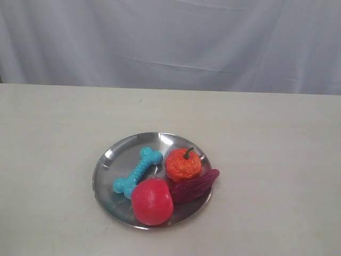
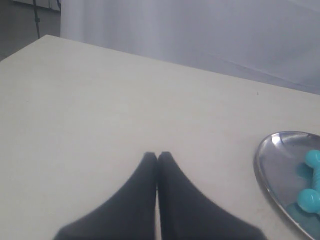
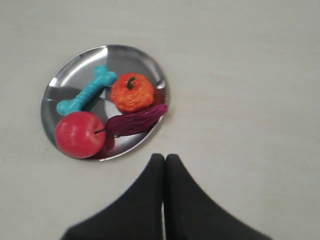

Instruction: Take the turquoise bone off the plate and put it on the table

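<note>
My left gripper (image 2: 158, 156) has its fingers pressed together on nothing and sits low over the bare table (image 2: 100, 100), off to one side of the plate (image 2: 277, 155). My right gripper (image 3: 165, 158) is also closed tight and empty, hanging above the table near the plate's rim. The turquoise bone (image 1: 137, 172) lies on the plate, just beside a red apple (image 1: 152, 201).

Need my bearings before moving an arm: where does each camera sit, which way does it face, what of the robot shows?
Exterior view: off the arms, looks down across the table at the plate holding the turquoise bone; no robot part shows.
Left wrist view: on the left arm, low, looks along the table past the shut left gripper; plate at one edge.
Right wrist view: on the right arm, high, looks down on the plate past the shut right gripper.
Shared: plate and turquoise bone in all three.
</note>
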{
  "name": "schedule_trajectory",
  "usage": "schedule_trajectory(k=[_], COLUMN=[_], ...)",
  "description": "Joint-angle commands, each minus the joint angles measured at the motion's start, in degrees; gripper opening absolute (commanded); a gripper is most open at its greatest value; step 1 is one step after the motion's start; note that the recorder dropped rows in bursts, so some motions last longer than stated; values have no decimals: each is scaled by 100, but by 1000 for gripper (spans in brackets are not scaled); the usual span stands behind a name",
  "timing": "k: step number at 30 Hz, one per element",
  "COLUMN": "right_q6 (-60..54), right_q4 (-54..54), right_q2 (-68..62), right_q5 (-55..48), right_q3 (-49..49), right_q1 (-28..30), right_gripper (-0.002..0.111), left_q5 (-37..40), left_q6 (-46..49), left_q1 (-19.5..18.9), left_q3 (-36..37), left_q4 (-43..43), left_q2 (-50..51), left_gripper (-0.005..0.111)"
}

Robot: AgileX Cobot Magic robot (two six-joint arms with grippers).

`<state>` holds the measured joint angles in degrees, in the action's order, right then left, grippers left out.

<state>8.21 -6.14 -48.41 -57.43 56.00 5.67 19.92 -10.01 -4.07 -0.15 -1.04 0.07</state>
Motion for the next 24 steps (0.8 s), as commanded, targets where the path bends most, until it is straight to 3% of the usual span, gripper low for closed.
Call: schedule_trajectory(k=[1, 5, 12, 19, 24], right_q6=[357, 851, 2577, 3318, 3848], right_q4=[-80, 258, 2069, 2125, 2432], right_q2=[-799, -1585, -3474, -5190, -5987], right_q5=[198, 641, 547, 253, 38], right_q3=[348, 717, 2045, 3554, 3974], right_q1=[-794, -1681, -2912, -3210, -3254], right_gripper=[0, 0, 0, 0, 0], left_q5=[-31, -31, -31, -31, -31], left_q6=[-11, -11, -11, -11, -11], left_q1=[30, 30, 30, 30, 30], left_q3=[15, 15, 15, 15, 15], left_q4=[-19, -19, -19, -19, -19], left_q2=[-7, -7, -7, -7, -7], left_gripper=[0, 0, 0, 0, 0])
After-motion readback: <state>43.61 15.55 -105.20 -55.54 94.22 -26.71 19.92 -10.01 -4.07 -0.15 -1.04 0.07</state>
